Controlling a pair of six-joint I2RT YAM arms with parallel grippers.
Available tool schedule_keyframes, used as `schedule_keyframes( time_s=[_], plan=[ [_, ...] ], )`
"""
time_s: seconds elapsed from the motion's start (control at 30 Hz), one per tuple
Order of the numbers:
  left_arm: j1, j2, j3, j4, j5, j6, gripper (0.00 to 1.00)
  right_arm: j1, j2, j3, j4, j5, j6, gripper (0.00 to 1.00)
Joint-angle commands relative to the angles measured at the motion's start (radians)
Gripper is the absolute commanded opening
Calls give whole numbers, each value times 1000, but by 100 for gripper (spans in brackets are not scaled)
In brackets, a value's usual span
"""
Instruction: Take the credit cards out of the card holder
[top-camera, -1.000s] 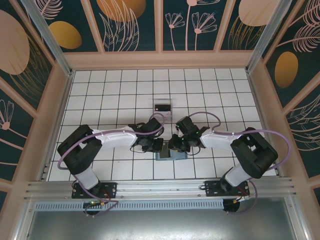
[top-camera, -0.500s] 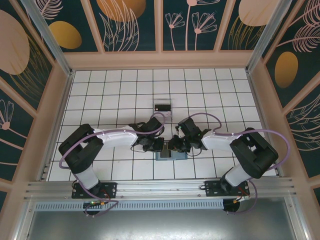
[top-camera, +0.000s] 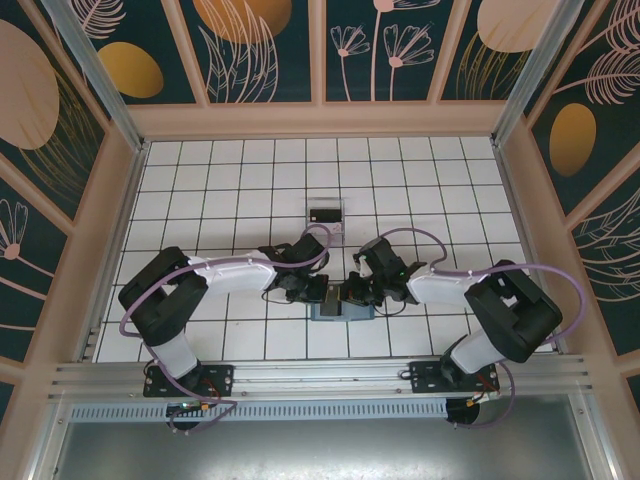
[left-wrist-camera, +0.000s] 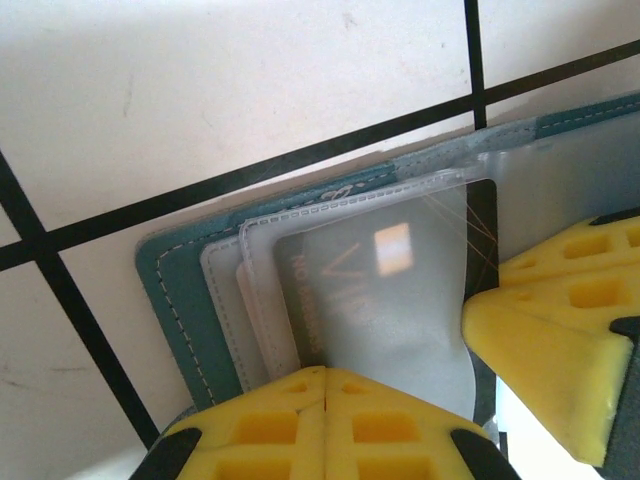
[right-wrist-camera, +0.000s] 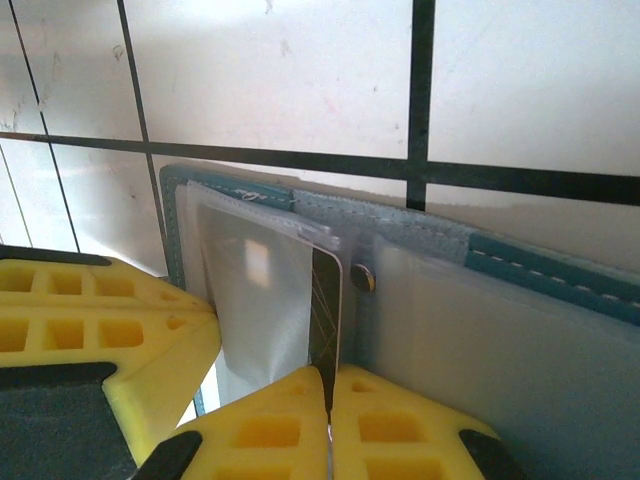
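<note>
On the white tiled table (top-camera: 200, 180) the card holder (left-wrist-camera: 165, 290) is laid open between both arms, its clear sleeve (left-wrist-camera: 255, 290) clamped by the closed left gripper (left-wrist-camera: 325, 395), the black credit card (right-wrist-camera: 328, 305) pinched edge-on by the closed right gripper (right-wrist-camera: 328, 400), its long axis judged to run front to back, with the clear box (top-camera: 326, 212) well apart behind.

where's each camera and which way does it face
top external: above and behind the bases, facing down at the white tiled table; both arms show, left gripper and right gripper close together over the slate-blue bifold wallet.
left wrist: on the left arm, facing the wallet's clear sleeve and black credit card; own yellow fingers at bottom.
right wrist: opposite side, that card edge-on; own fingers at bottom.
shared: wrist views both show wallet, card, the other gripper's finger.
</note>
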Motion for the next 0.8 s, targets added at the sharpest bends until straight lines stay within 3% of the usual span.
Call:
schedule_keyframes(
  time_s=[0.0, 0.77],
  plan=[
    [-1, 66, -20, -87, -91, 23, 7, -3, -26, -25, -15, -15, -19, 5],
    [1, 40, -52, -109, -126, 14, 8, -59, -110, -61, -72, 0, -43, 1]
  ],
)
